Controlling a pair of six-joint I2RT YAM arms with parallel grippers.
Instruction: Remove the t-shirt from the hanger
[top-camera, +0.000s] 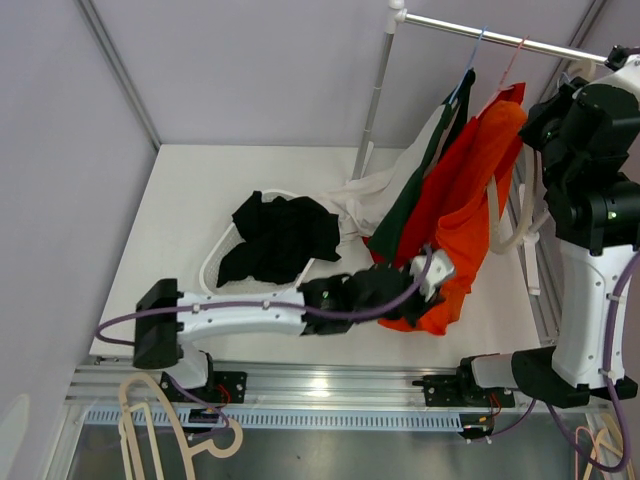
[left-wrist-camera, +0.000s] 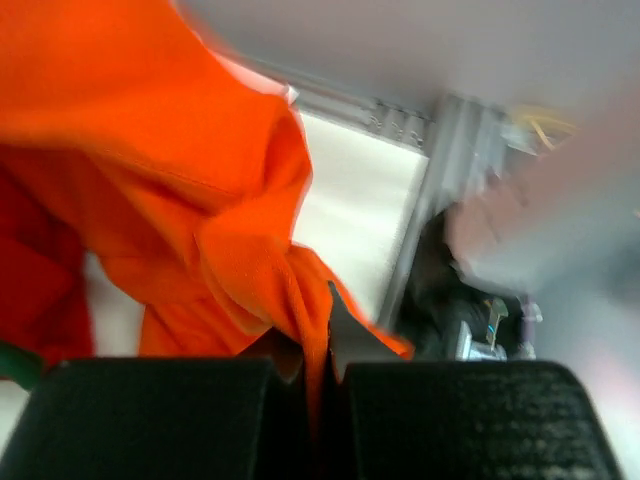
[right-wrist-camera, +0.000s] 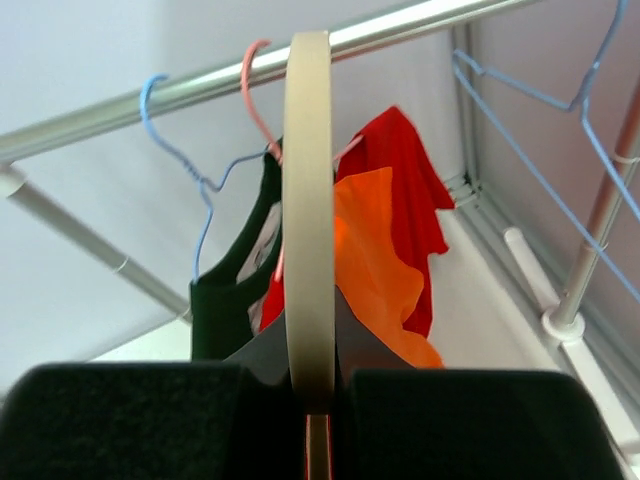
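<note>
Orange t-shirt (top-camera: 470, 190) stretches on a long diagonal from the rail (top-camera: 500, 40) at upper right of the top view down to lower centre, its low end pinched tight between my left fingers (left-wrist-camera: 270, 410). My right fingers (right-wrist-camera: 260, 410) are closed on a cream hanger (right-wrist-camera: 308, 200), edge-on and upright, its top up by the rail. A green shirt (top-camera: 410, 205) hangs just left of the orange one. On the white bench (top-camera: 200, 220), a white basket (top-camera: 208, 268) holds a black garment (top-camera: 280, 235). Pale grey walls (top-camera: 250, 70) close in the scene.
</note>
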